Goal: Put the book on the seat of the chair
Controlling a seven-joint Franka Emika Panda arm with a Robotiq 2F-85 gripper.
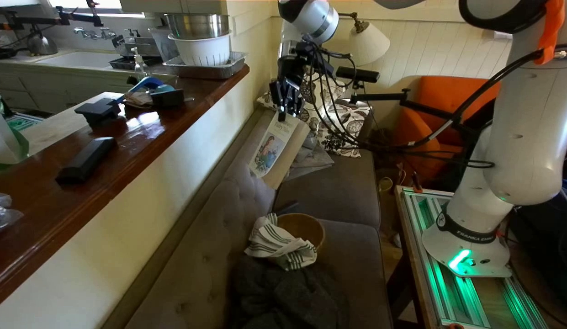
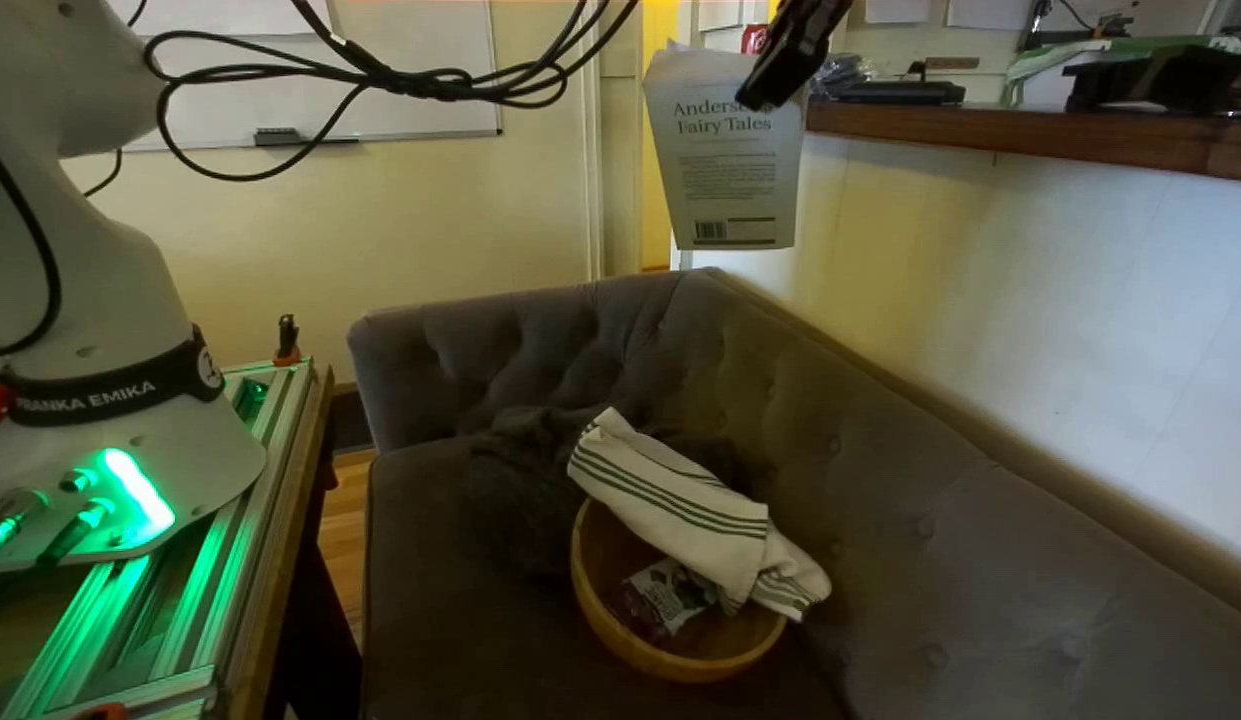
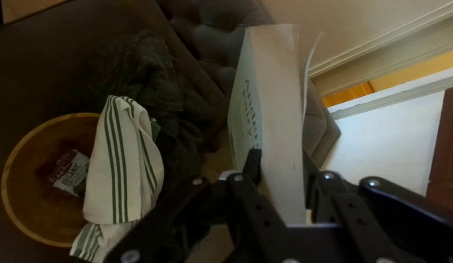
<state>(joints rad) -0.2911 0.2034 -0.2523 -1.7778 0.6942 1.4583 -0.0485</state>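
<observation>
The bowl is coloured brown; partly over it, a white towel is striped with dark green. Higher than the bowl, pale cream is shown by the book.

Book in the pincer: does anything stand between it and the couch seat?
Nothing visible stands between the book and the bare stretch of couch seat; elsewhere, the brown bowl, the striped towel over it and the dark cloth would likely obstruct.

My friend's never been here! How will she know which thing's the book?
Find the buttoned grey sofa. Above it, a black gripper holds the book. It's pale and thick, with "Fairy Tales" printed on it, unlike the striped towel and wooden bowl below.
</observation>
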